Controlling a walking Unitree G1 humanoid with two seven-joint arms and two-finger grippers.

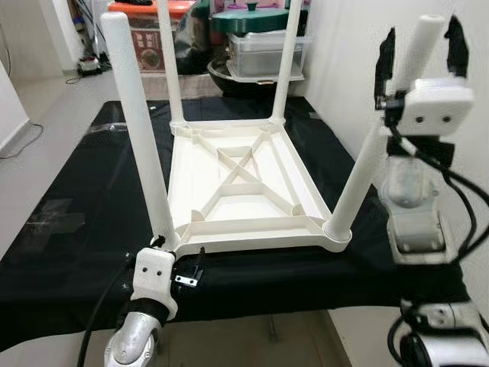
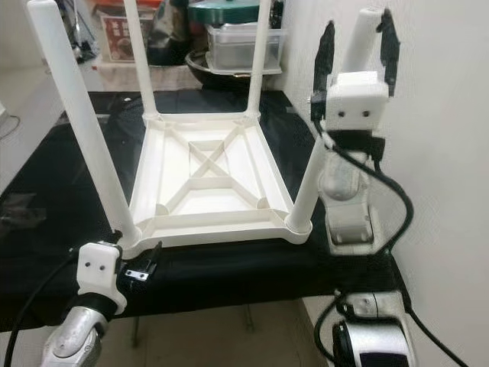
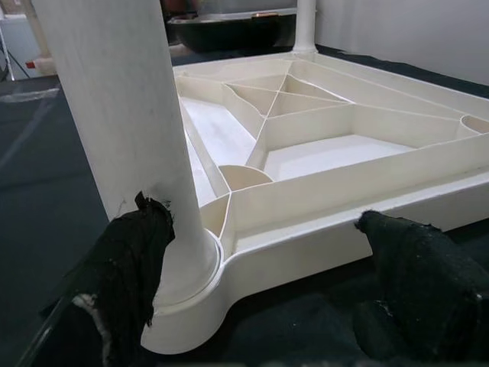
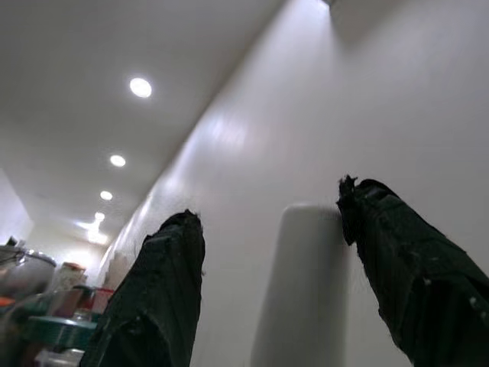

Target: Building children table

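The small white table (image 1: pixel 244 183) lies upside down on a black cloth (image 1: pixel 69 214), with its four legs pointing up. At the left, the left gripper (image 1: pixel 177 269) sits low at the near left corner, next to the foot of the near left leg (image 1: pixel 141 130). Its fingers (image 3: pixel 126 267) are wide apart; one touches the leg base and the other is free in front of the rim, so it holds nothing. At the right, the right gripper (image 1: pixel 420 53) points upward around the top of the near right leg (image 1: pixel 367 168). This leg leans outward. The jaws are open, with one finger close to the leg tip.

The table looks like light, hard and smooth plastic, so I think it can slip. A grip low on the leg, near the socket, seems safest.
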